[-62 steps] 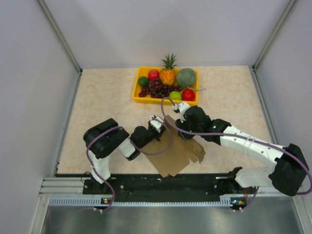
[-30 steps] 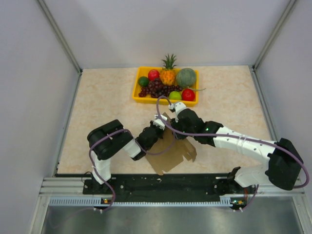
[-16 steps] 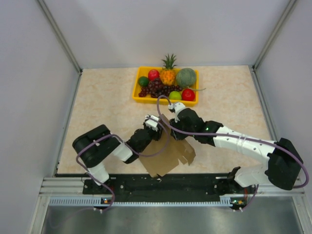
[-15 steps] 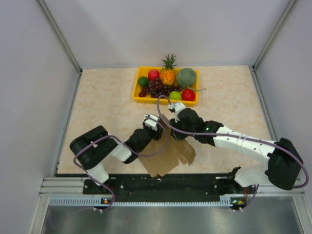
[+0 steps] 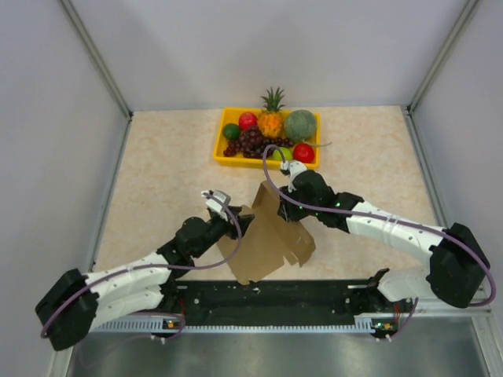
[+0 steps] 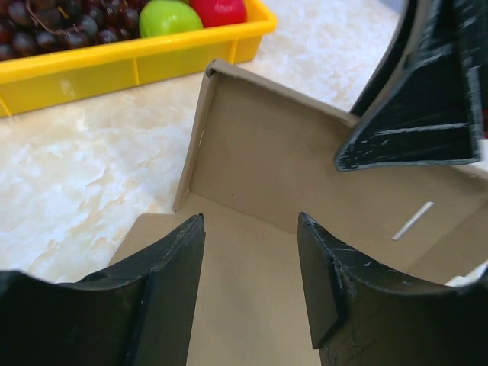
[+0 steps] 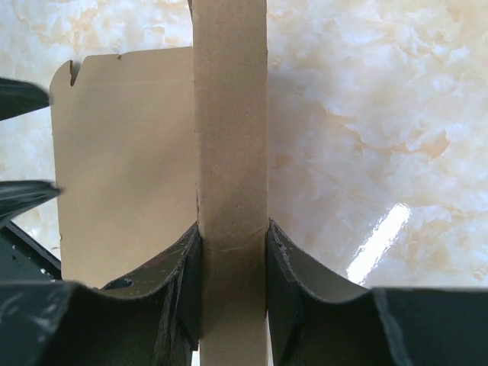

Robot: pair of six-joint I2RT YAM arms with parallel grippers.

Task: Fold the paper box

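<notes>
The paper box (image 5: 267, 239) is a brown cardboard blank lying partly folded near the table's front edge, with one panel raised. My right gripper (image 5: 283, 206) is shut on that raised wall; the right wrist view shows its fingers (image 7: 177, 263) clamped on both sides of the upright cardboard strip (image 7: 229, 137). My left gripper (image 5: 240, 223) is open at the box's left side. In the left wrist view its jaws (image 6: 252, 221) stand apart over the flat inner panel (image 6: 244, 290), holding nothing, with the raised wall (image 6: 290, 152) just ahead.
A yellow tray (image 5: 263, 162) of fruit stands at the back centre, close behind the box; its front wall shows in the left wrist view (image 6: 114, 72). The right gripper's black fingers (image 6: 427, 91) are in the left wrist view at upper right. Marbled tabletop (image 7: 366, 114) lies right of the box.
My left arm has lifted its gripper and moved it a little to the left, still near the box's upper left corner. The right gripper still holds the wall, now more upright.
</notes>
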